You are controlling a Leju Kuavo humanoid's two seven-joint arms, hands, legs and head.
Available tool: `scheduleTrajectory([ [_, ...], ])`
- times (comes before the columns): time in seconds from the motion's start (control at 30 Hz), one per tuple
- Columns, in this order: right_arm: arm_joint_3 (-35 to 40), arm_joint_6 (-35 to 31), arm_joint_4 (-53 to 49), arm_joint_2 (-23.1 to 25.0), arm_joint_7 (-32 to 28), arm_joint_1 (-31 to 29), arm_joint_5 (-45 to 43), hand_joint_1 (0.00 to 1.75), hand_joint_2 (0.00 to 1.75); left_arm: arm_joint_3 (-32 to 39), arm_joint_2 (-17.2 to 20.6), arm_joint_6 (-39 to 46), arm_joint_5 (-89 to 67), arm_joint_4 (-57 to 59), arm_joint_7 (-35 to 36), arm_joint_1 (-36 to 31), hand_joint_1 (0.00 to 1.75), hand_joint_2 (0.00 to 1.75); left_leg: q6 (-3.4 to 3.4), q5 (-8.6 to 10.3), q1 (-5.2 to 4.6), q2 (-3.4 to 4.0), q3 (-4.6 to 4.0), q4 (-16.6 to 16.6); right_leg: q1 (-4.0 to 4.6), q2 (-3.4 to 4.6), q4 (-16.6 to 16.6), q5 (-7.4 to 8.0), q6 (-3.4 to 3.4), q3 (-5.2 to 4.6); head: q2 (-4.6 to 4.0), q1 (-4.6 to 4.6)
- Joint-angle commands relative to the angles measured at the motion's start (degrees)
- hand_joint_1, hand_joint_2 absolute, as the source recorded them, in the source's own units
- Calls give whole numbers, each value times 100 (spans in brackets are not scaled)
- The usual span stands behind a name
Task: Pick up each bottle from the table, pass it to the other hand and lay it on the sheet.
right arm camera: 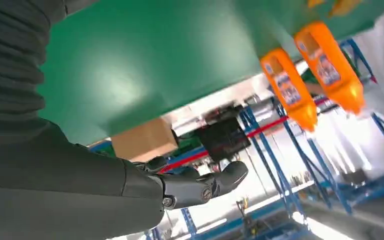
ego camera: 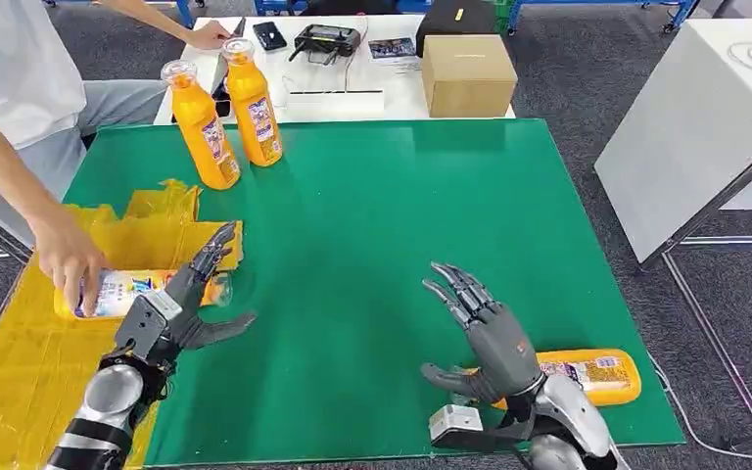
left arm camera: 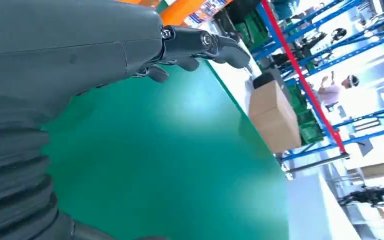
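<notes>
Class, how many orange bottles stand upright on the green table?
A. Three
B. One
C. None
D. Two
D: two upright bottles stand side by side at the far left of the green table; the other two bottles lie flat.

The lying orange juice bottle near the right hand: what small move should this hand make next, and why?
Probably the right hand should lower and draw back onto the lying orange juice bottle, then close around it. The hand is open and holds nothing, and the bottle lies on the green table mat just behind it, beside the wrist.
</notes>
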Motion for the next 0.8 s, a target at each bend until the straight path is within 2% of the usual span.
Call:
scheduleTrajectory([
  [0.03, 46, 65, 12, -241, 30, -24, 3, 0, 175, 151, -193, -9, 24, -102, 36, 50, 0, 175, -8, -9, 11, -2, 24, -1, 12, 0, -7, -7, -11, 27, 0, 0],
  [0.2, 46, 65, 12, -241, 30, -24, 3, 0, 175, 151, -193, -9, 24, -102, 36, 50, 0, 175, -7, -15, 14, 2, 40, -1, 16, 5, -8, -12, -10, 43, 0, 0],
  [0.23, 46, 151, 22, -270, 107, -20, 55, 0, 175, 213, -258, -19, 142, -80, 34, 59, 0, 175, -4, -3, 8, 2, 20, -2, 7, 3, -2, -4, -4, 19, 0, 0],
  [0.3, -39, 194, 6, -500, 195, 86, 215, 0, 175, 179, -400, -35, 213, -50, 48, 143, 0, 175, -6, -15, 16, 4, 41, -2, 15, 6, -10, -11, -8, 44, 0, 0],
  [0.33, -74, 314, 9, -677, 111, 125, 165, 0, 175, 90, -416, 66, 76, -11, -24, 130, 0, 175, -2, -2, 6, -4, 20, -4, 5, -4, -4, -5, -2, 22, 0, 0],
  [0.5, -795, 601, 88, -1101, -120, 368, -109, 0, 175, -275, -402, 395, -362, 147, -283, 117, 0, 175, 0, -3, 2, -22, 23, -2, 0, -20, -9, -8, -1, 33, 0, 0],
  [0.6, -1224, 1021, 87, -1420, -415, 566, -434, 0, 175, -372, -415, 347, -296, 229, -340, 51, 0, 175, 1, -5, -5, -17, 23, -2, -7, -16, -8, -8, -3, 30, 0, 0],
  [0.67, -1569, 1079, 236, -1506, -329, 678, -498, 0, 175, -437, -424, 394, -352, 224, -369, 56, 0, 175, 2, 1, -13, -17, 11, -1, -14, -16, -3, -4, -1, 15, 0, -2],
  [0.8, -1927, 1411, 623, -1871, -148, 789, -506, 0, 175, -653, -406, 411, -417, 30, -416, 148, 0, 175, -2, -13, -3, -24, 39, -1, -4, -21, -16, -13, -6, 51, 0, 0],
])
